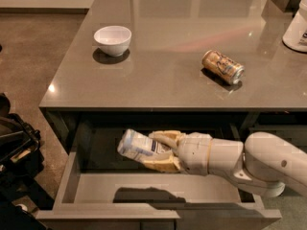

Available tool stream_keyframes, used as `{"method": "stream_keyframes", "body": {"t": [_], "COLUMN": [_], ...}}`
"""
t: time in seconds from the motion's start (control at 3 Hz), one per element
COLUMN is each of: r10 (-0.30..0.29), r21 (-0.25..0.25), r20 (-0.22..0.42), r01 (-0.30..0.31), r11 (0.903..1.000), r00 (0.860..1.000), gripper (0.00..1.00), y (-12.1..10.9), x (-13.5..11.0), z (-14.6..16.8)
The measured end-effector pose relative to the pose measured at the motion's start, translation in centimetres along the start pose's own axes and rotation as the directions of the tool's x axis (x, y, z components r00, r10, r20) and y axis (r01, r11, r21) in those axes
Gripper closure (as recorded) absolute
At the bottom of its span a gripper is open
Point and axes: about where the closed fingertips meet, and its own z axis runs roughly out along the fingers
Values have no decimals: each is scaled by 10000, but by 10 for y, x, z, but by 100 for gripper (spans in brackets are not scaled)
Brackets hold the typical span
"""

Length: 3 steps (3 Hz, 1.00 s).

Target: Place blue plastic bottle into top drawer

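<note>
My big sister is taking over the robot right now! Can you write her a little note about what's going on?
Tool: shut on the bottle, reaching in from the right over the open drawer.
Bottle: lying sideways in the grip, apparently held above the drawer floor, with its shadow below.
Done: drawer open, bottle grabbed and brought over it.
Left: lower the bottle, let go, pull the arm out.
Can and bowl sit on the counter, not part of the job.
</note>
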Motion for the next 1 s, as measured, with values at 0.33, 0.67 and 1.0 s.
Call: {"method": "stream_keyframes", "body": {"t": [0.33,0.67,1.0], "r10": [545,1194,1665], "r21": [-45,-20,-33], "r20": [-357,-571,-729], "r01": [-547,-1197,-1672], "r11": [9985,9928,9859], "r00": [9979,9912,9833], "gripper": [100,100,100], "y": [6,11,15], "x": [35,69,91], "z": [5,11,15]}}
